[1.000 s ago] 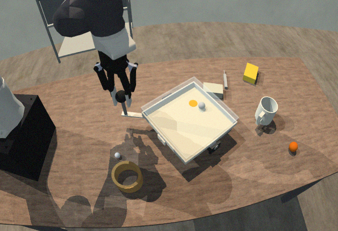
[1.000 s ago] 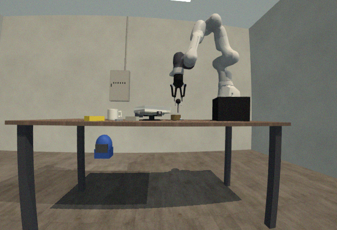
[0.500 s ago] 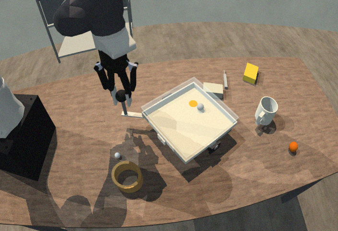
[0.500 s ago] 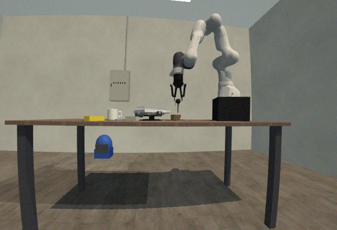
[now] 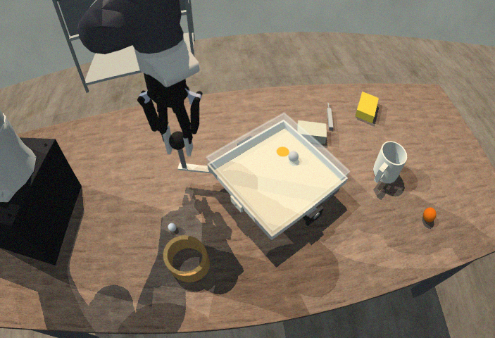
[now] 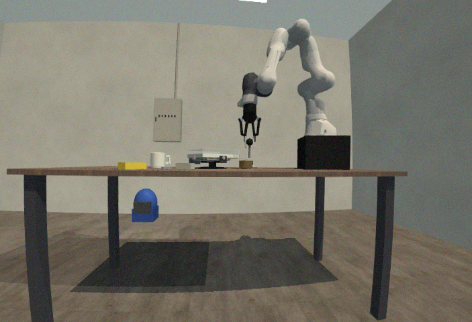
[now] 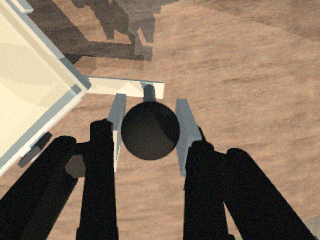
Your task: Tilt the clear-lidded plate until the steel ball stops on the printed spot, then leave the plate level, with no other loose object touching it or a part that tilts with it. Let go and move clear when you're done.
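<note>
The clear-lidded plate [image 5: 277, 175] stands mid-table on a dark pivot, its cream floor framed by grey walls. The steel ball [image 5: 293, 155] lies inside, just right of the orange printed spot [image 5: 282, 151], close to it but apart. A handle with a black knob [image 5: 177, 139] rises on a thin stem from an arm at the plate's left side. My gripper [image 5: 177, 144] is shut on that knob; the wrist view shows the knob [image 7: 151, 131] between the two grey fingertips. In the exterior view the plate [image 6: 212, 154] and my gripper [image 6: 249, 139] appear small.
A small loose steel ball [image 5: 171, 227] and a yellow-brown ring [image 5: 186, 258] lie in front of the handle. A beige block [image 5: 312, 130] sits right by the plate's far corner. A grey stick [image 5: 329, 116], yellow block [image 5: 367, 106], white mug [image 5: 389, 160] and orange ball [image 5: 429, 214] lie to the right.
</note>
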Robot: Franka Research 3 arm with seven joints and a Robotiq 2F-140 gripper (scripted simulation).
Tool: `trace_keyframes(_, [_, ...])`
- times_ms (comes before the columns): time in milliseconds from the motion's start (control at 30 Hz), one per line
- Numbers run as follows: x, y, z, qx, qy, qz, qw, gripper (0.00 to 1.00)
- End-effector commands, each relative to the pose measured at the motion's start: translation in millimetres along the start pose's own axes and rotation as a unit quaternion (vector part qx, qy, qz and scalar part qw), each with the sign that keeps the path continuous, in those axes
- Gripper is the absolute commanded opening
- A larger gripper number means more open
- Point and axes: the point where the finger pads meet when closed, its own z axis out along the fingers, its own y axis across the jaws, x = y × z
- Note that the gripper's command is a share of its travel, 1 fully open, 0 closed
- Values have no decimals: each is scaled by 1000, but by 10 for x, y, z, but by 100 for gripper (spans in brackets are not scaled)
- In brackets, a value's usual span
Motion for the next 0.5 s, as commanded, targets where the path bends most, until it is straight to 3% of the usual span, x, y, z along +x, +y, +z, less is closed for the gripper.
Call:
trace_keyframes(0, [-13,-4,13,1,-1,0,1000,0])
trace_keyframes(467, [2,3,31,1,-1,0,1000,0])
